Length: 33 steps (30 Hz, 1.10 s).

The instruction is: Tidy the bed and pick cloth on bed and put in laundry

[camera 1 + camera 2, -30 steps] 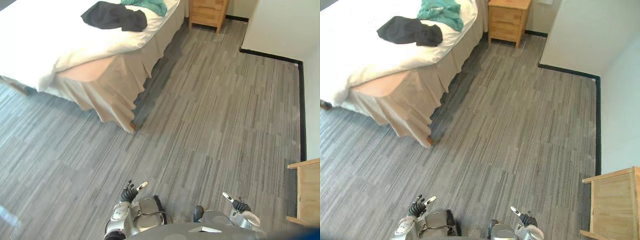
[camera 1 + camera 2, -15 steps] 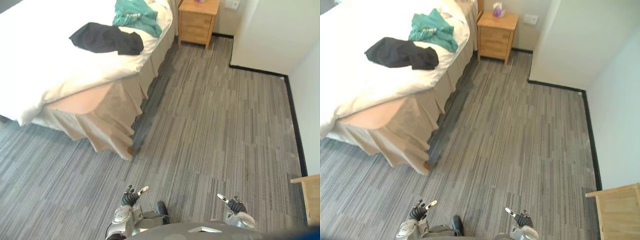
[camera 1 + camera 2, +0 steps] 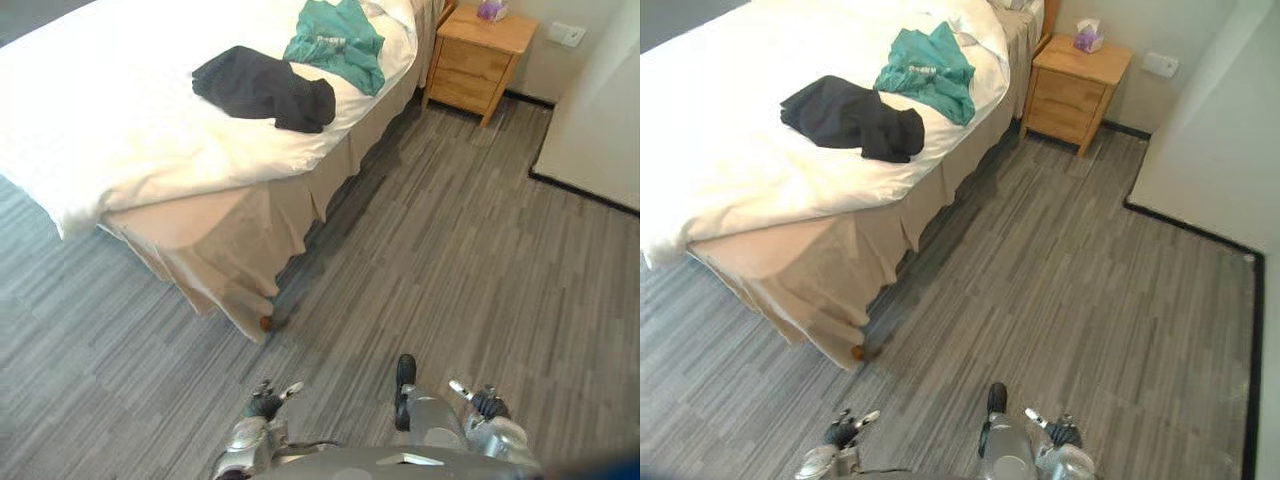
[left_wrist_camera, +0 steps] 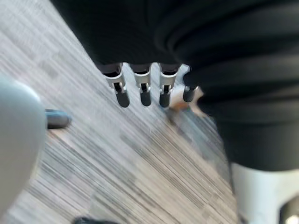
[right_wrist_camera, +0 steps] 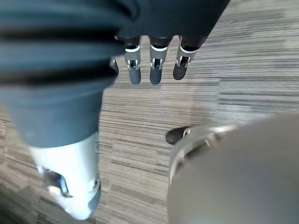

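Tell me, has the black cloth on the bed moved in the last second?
No. The black cloth still lies beside the green cloth on the bed, near its edge; only the camera shifted.

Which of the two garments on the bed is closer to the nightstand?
The teal garment, lying nearest the wooden nightstand; the black garment lies farther down the white bed.

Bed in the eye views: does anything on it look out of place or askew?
Yes. A crumpled black garment and a teal garment beside it lie loose on the white duvet. At the near corner the duvet stops short, leaving a peach sheet bare above the bed skirt.
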Tool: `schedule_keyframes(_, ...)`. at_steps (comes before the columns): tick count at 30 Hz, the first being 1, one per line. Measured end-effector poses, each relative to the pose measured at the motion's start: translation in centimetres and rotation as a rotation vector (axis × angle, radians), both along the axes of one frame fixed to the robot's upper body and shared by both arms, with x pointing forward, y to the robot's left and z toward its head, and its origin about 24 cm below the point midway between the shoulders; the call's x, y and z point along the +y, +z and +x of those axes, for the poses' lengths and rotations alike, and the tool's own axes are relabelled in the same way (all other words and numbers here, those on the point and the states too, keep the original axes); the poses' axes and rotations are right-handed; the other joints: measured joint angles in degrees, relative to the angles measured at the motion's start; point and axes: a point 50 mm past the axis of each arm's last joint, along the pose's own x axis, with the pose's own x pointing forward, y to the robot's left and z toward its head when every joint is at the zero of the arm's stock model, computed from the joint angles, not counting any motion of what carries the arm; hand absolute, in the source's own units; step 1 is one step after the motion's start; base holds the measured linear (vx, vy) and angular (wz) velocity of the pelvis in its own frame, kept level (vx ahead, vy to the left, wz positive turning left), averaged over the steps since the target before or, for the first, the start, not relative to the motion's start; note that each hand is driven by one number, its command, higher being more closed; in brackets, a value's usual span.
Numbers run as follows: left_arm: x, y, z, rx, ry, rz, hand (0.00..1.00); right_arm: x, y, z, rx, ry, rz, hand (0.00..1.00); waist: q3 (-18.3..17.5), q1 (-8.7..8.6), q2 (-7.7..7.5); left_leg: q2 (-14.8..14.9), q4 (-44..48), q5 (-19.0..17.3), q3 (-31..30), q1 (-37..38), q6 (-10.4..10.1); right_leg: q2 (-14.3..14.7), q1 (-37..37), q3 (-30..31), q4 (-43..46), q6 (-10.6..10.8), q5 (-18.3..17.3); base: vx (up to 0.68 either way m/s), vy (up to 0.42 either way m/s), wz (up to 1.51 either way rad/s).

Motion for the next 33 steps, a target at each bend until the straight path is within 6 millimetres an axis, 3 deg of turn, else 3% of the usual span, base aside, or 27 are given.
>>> schedule_keyframes(4,-0.1,-0.1,-0.4,0.002,0.022,-0.012,0.00,0.0,-0.1,-0.2,0.002,0.006,0.003,0.00,-0.9,0.13,1.20,3.0,3.1,2.4,-2.8,0.3,-0.6,1.2,2.7,-3.1,2.9,-0.8,-5.5,0.37,-0.284,0.38)
schedule_keyframes(5,0.2,0.0,-0.3,-0.006,0.024,-0.005,0.00,0.2,-0.2,-0.4,0.014,0.014,0.011,0.00,-0.9,0.36,1.19,3.9,10.1,2.4,-4.6,-2.6,-0.8,1.5,4.6,-4.3,2.3,-1.3,-6.7,0.29,-0.185,0.50)
schedule_keyframes(6,0.5,0.0,-0.2,-0.013,0.031,0.001,0.00,0.3,-0.3,-0.3,0.016,0.029,0.010,0.00,-0.8,0.14,1.19,4.4,21.6,4.0,-7.4,-7.8,-2.7,1.5,7.5,-5.5,0.7,-1.2,-7.3,0.29,-0.166,0.49)
schedule_keyframes(7,0.7,0.1,-0.2,-0.015,0.034,0.004,0.00,0.3,-0.2,-0.3,0.019,0.046,0.004,0.00,-0.6,0.08,1.17,4.6,27.4,6.1,-8.3,-10.3,-3.6,1.7,9.1,-5.9,0.0,-1.4,-7.6,0.24,-0.108,0.28)
schedule_keyframes(8,0.9,0.0,-0.5,-0.010,0.045,0.003,0.00,0.1,-0.2,-0.3,0.029,0.086,-0.010,0.00,0.1,0.56,1.17,5.7,38.4,10.2,-8.0,-14.7,-3.5,2.1,12.4,-6.1,-1.7,-2.9,-7.5,0.33,-0.076,-0.08)
schedule_keyframes(9,0.9,0.0,-0.7,-0.013,0.072,-0.010,0.00,0.0,-0.2,-0.3,0.035,0.102,-0.017,0.00,0.3,1.70,2.09,7.3,47.3,8.6,-4.9,-18.3,-1.9,2.4,15.4,-6.0,-3.2,-3.3,-7.7,0.34,-0.051,-0.22)
schedule_keyframes(11,1.1,0.2,-0.6,-0.030,0.087,-0.009,0.00,0.4,-0.5,-0.5,0.054,0.096,-0.001,0.00,0.4,1.96,2.07,8.0,52.8,3.8,2.0,-22.7,-1.0,1.7,19.7,-5.4,-6.8,-2.6,-7.3,0.39,0.016,-0.21)
schedule_keyframes(13,1.1,0.3,-0.4,-0.040,0.093,-0.011,0.00,0.7,-0.7,-0.5,0.064,0.090,0.013,0.00,0.7,1.97,1.66,6.5,48.8,-0.2,8.3,-25.8,-1.0,-0.1,23.0,-5.2,-9.2,-1.6,-6.6,0.35,0.101,-0.13)
schedule_keyframes(15,1.3,0.5,-0.1,-0.057,0.103,-0.013,0.00,0.8,-0.7,-0.4,0.063,0.082,0.018,0.00,1.0,2.05,1.21,3.1,34.5,-0.6,13.5,-26.7,-0.4,-2.1,25.1,-5.4,-10.0,0.4,-7.0,0.31,0.162,0.00)
schedule_keyframes(16,1.1,0.4,-0.2,-0.054,0.097,-0.015,0.00,0.2,-0.5,-0.4,0.057,0.082,0.003,0.00,1.0,2.09,2.28,1.2,21.9,5.1,16.6,-26.7,3.1,-1.6,26.4,-5.6,-10.0,2.8,-8.0,0.36,0.212,0.50)
schedule_keyframes(17,1.2,0.4,-0.2,-0.048,0.096,-0.013,0.00,0.6,-0.6,-0.3,0.058,0.085,0.009,0.00,0.9,1.81,1.25,-0.6,18.8,3.2,19.5,-24.4,6.4,-3.0,27.6,-6.0,-10.2,4.3,-9.1,0.36,0.208,0.66)
schedule_keyframes(20,3.0,0.9,0.3,-0.079,0.104,0.029,0.00,1.8,-0.8,-0.2,0.055,0.090,0.041,0.00,1.3,3.04,-3.11,-5.8,14.7,4.5,20.6,-24.3,8.0,-5.9,29.4,-7.9,-12.5,5.1,-8.6,0.30,0.157,0.81)
schedule_keyframes(21,3.1,0.9,0.3,-0.079,0.108,0.028,0.00,2.0,-0.9,-0.3,0.059,0.090,0.047,0.00,1.4,3.13,-3.48,-6.0,15.6,4.6,22.0,-24.5,8.2,-6.1,30.5,-9.0,-13.0,5.7,-8.2,0.27,0.113,1.10)
schedule_keyframes(23,3.3,0.9,0.0,-0.073,0.110,0.031,0.00,2.6,-1.1,-0.9,0.077,0.088,0.067,0.00,1.3,2.90,-4.28,-5.2,17.9,4.9,32.1,-23.9,9.0,-6.4,34.6,-12.7,-13.2,6.5,-6.6,0.18,0.125,1.31)
schedule_keyframes(25,3.3,0.8,-0.2,-0.067,0.114,0.031,0.00,2.9,-1.2,-0.9,0.078,0.088,0.074,0.00,0.8,2.97,-4.55,-5.3,16.1,4.4,37.5,-22.9,9.7,-5.8,36.1,-15.6,-13.2,6.9,-5.4,0.09,0.124,1.16)
schedule_keyframes(26,3.0,0.5,-0.9,-0.051,0.124,0.016,0.00,3.1,-1.3,-1.3,0.087,0.083,0.082,0.00,-1.2,3.14,-4.35,-7.8,10.3,3.5,37.2,-22.0,11.1,-4.8,35.8,-18.3,-12.4,7.0,-5.0,0.05,0.104,1.08)
schedule_keyframes(28,2.8,0.4,-1.2,-0.041,0.128,0.003,0.00,3.0,-1.4,-1.8,0.097,0.070,0.082,0.00,-1.9,3.08,-4.47,-11.7,3.4,3.7,33.4,-19.7,12.5,-5.2,36.3,-21.2,-8.7,6.9,-5.0,0.08,0.071,1.36)
schedule_keyframes(29,2.8,0.3,-1.5,-0.035,0.122,-0.002,0.00,2.8,-1.6,-2.8,0.115,0.036,0.089,0.00,-2.0,2.77,-4.38,-13.6,-0.1,4.4,29.8,-17.2,13.0,-6.9,34.8,-22.3,1.1,5.5,-4.1,0.12,0.016,1.41)
schedule_keyframes(30,2.9,0.3,-1.7,-0.030,0.120,0.000,0.00,2.6,-1.6,-3.0,0.109,0.014,0.094,0.00,-2.1,2.88,-4.31,-13.9,-0.7,4.5,28.3,-16.5,12.9,-7.9,33.5,-22.1,6.1,4.3,-3.2,0.21,0.004,1.34)
schedule_keyframes(31,2.9,0.3,-1.6,-0.030,0.111,0.002,0.00,2.4,-1.5,-2.8,0.105,0.022,0.087,0.00,-2.6,2.76,-3.90,-14.1,-1.0,4.3,25.2,-15.7,12.2,-9.7,29.2,-19.7,16.7,3.8,-4.0,0.26,0.011,1.12)
schedule_keyframes(32,3.0,0.2,-1.8,-0.014,0.098,0.005,0.00,2.3,-1.4,-2.5,0.089,0.027,0.087,0.00,-2.5,2.58,-3.76,-14.0,-1.1,4.2,22.1,-14.9,12.1,-10.2,24.4,-17.1,24.9,3.4,-6.9,0.27,0.019,1.14)
schedule_keyframes(33,3.5,0.1,-2.1,-0.004,0.098,0.016,0.00,2.3,-1.3,-2.1,0.073,0.029,0.083,0.00,-2.3,2.50,-3.63,-13.9,-1.0,4.6,21.0,-14.6,12.4,-10.0,22.1,-15.6,27.6,3.9,-8.2,0.30,0.017,1.12)
